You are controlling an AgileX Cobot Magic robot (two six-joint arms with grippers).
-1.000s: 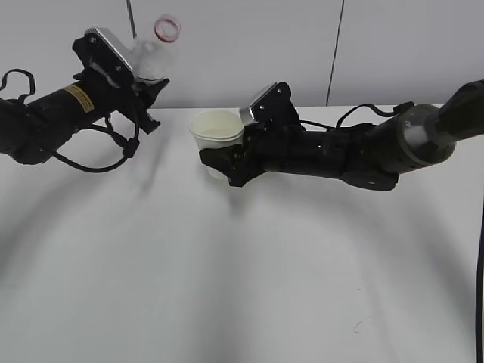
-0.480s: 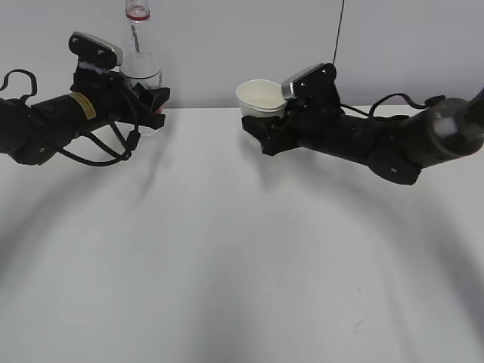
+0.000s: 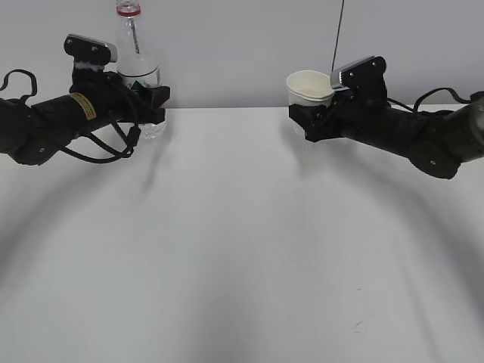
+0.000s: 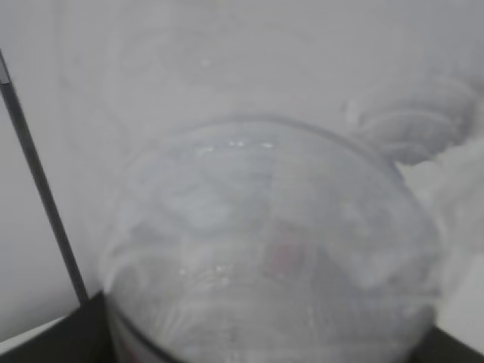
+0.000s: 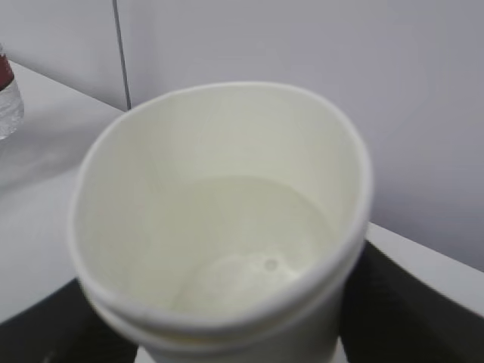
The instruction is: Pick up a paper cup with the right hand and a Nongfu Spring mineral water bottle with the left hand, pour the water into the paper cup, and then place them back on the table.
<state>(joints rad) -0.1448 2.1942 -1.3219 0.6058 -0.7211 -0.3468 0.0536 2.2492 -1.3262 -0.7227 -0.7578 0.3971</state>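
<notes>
1. We see the left end effector (image 3: 155, 102) clamped on the upright bottle (image 3: 138, 72)
2. Right end effector (image 3: 310, 121) grips the paper cup (image 3: 308, 89); counter (image 3: 242, 249) lies directly below both

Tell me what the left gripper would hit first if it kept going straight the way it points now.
The left gripper, shut on the water bottle, points right along the table's back edge. The paper cup in the right gripper probably comes first, though depth is unclear.

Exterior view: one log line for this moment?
phase: post-pour | left hand: holds bottle upright | right hand: holds paper cup | table: neither released
</notes>
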